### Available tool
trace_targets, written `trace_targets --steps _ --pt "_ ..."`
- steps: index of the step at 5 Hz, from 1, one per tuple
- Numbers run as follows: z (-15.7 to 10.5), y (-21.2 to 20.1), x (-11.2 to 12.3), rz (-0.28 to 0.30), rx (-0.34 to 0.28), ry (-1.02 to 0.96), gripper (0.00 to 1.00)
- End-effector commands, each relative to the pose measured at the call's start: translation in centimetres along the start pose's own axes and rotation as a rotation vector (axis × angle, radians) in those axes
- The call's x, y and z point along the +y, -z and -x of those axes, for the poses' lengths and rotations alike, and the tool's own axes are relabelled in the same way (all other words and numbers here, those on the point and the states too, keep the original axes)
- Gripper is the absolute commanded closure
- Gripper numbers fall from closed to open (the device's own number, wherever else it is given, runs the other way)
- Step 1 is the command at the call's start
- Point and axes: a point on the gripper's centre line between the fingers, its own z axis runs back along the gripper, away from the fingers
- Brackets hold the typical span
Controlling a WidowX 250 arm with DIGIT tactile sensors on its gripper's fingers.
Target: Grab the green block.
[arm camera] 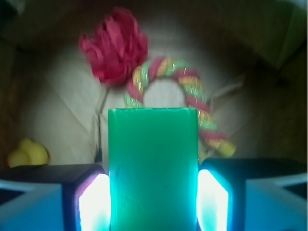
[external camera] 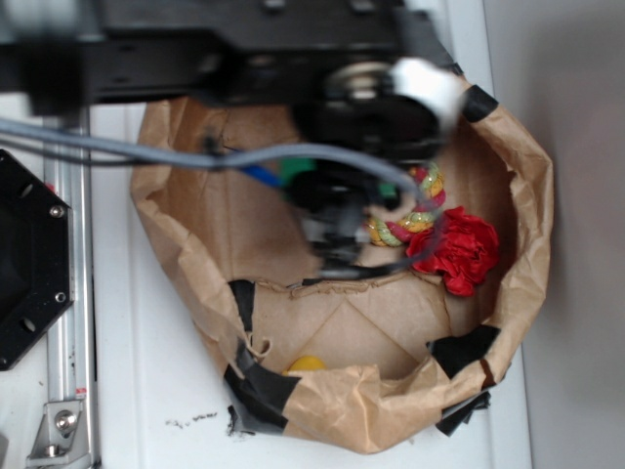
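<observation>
Block, green, sits squarely between the two pads of the claw in the wrist view, long axis running away from the camera toward 12 o'clock. Both pads lie against or just beside its long sides; no gap shows on either side, so the claw reads as closed down to the block's width, holding it or on the point of doing so. Whether the block is off the floor of the bag cannot be told from here.

In the exterior view only slivers of green show under the arm, which hangs low inside the brown paper bag; the claw itself is blurred and mostly hidden there.

Outward from the block: twisted rope ring, red, yellow and green, lies just beyond its far end at 12 to 1 o'clock. Red crumpled tuft sits at 11 o'clock, touching or just beside the rope. Yellow object lies well apart at 9 o'clock, near the bag wall. The bag stands on the white tabletop.

Step in hand, by judgement: the grasp itself, at or near closure. Next move calls for a firm squeeze confirmed, then a straight lift clear of the rope and the bag's rim.
</observation>
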Motion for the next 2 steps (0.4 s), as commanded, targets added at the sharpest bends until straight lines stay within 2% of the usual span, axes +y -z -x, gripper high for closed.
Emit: trace_targets --steps 1,2 --pt "-0.56 0.09 -2.35 0.052 -0.03 0.025 1.0" --pt "-0.36 -0.27 -2.72 0.035 -0.032 0.026 1.0"
